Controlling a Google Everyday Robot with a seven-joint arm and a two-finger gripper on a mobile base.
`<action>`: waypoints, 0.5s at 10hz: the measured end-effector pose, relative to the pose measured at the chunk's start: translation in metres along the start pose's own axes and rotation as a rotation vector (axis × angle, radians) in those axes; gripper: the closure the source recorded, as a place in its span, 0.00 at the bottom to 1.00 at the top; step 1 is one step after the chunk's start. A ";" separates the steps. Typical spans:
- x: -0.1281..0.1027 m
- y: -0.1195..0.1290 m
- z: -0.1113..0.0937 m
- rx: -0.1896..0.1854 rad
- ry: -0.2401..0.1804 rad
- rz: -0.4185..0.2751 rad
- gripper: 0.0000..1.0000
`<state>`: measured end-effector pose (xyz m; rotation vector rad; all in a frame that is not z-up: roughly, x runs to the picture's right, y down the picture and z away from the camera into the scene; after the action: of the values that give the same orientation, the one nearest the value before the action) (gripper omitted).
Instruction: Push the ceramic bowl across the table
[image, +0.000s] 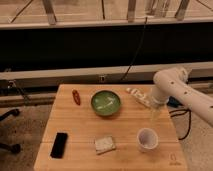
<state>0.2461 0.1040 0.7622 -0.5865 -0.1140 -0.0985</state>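
Wooden table (80, 125) bears ceramic bowl (106, 103), hand (156, 113) at right

Over the table (80, 125), the claw (156, 114) hangs right of the ceramic bowl (106, 103), behind the cup (147, 139).

Round shallow ceramic bowl (106, 103), dark-green rim, paler green inside with whitish streaks, sitting upright on the far middle of the light wooden plank table (82, 131), my gripper (156, 114) hanging to the bowl's right, apart from it
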 end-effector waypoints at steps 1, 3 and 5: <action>-0.001 -0.003 0.003 0.000 -0.009 -0.007 0.54; -0.005 -0.006 0.010 -0.001 -0.024 -0.018 0.73; -0.005 -0.007 0.012 -0.001 -0.029 -0.030 0.91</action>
<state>0.2396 0.1056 0.7753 -0.5872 -0.1509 -0.1188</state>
